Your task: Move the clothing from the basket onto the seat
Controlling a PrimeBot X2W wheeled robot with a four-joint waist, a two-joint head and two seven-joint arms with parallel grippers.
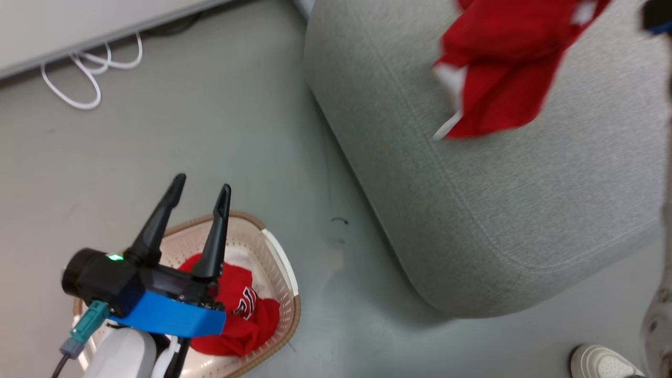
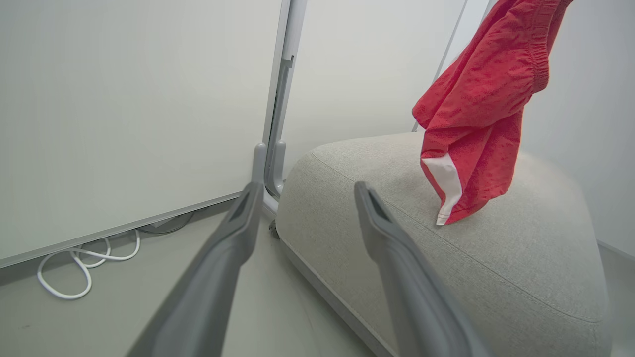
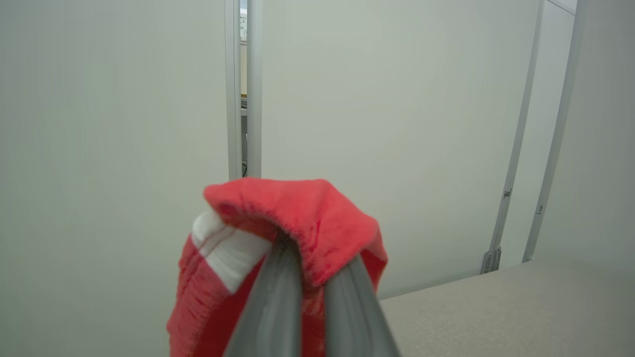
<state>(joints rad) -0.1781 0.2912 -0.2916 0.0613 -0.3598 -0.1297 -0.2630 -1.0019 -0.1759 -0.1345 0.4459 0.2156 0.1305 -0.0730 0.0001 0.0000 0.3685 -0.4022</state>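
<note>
Here, right tool pinching red garment over seat, left tool wide above basket.

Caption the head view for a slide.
Red garment hangs over the seat; open left gripper hovers above the basket, second garment inside.

Dark lettering on the red garment in the basket, creased, partly hidden, not readable

The seat is matt, coarse-woven fabric. The red shorts are soft, crinkled cloth; the basket is smooth perforated plastic.
</note>
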